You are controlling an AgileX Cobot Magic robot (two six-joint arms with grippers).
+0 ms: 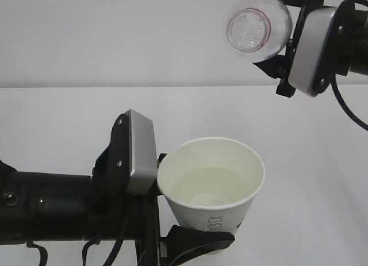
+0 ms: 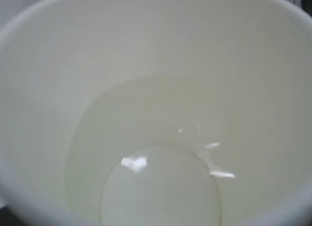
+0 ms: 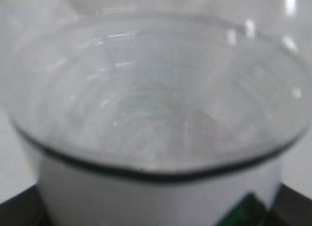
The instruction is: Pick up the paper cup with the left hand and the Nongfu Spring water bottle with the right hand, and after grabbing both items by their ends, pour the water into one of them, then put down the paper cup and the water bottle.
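Your left hand [image 1: 190,243] had its jaws clamped around the lower body of the paper cup [image 1: 211,182], which sat tilted toward the camera at about 6 o'clock in the exterior view. A shallow pool of water [image 2: 161,187] lay in the cup's bottom, leaning to one side with the tilt. Your right hand [image 1: 287,47] was up at 1 o'clock, its jaws gripping the Nongfu Spring water bottle [image 1: 257,30] by its base end, the open mouth with its red neck ring facing the camera. The bottle hung well above the cup and off toward 1 o'clock from it, not over the rim; no stream showed between them.

By my reading the pour was finished or paused. If you meant to pour more, you needed the mouth brought over the cup's rim before tipping further. If you were done, you wanted the bottle righted first, then the cup levelled gently before lowering it to the bench [image 1: 316,180], since the tilted water could slop. Both grips needed to stay firm until each base sat flat.
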